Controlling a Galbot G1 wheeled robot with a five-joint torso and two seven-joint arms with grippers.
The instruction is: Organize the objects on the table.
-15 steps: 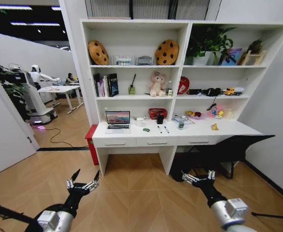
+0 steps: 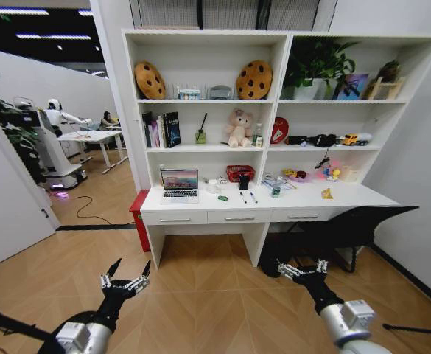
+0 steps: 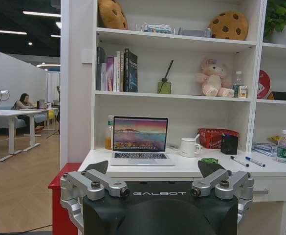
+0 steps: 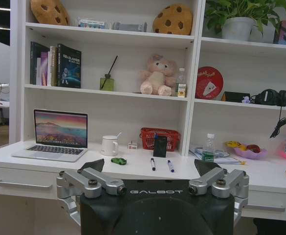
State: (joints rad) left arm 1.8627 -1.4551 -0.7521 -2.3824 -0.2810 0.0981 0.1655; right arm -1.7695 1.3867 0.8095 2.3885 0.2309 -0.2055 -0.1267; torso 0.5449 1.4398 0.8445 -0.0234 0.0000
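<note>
The long white table (image 2: 351,196) stands across the floor from me, under a shelving unit. On it a slim silver laptop (image 2: 179,184) is open at the left. A tiny green toy car (image 2: 222,198) lies near the front edge, with two thin pens (image 2: 247,198) beside it and a short green-labelled bottle (image 2: 275,190) further right. The wrist views show the same laptop (image 3: 140,142), car (image 4: 118,160) and pens (image 4: 161,165). My left gripper (image 2: 125,276) and right gripper (image 2: 302,267) are held up higher than the table top, both open and holding nothing, well short of the table.
A white mug (image 4: 108,145), a red basket (image 4: 158,138) and a black box (image 4: 160,146) sit at the table's back. A black chair (image 2: 348,228) stands under the right end and a red cabinet (image 2: 138,214) at the left. Wooden floor lies between me and the drawers (image 2: 230,217).
</note>
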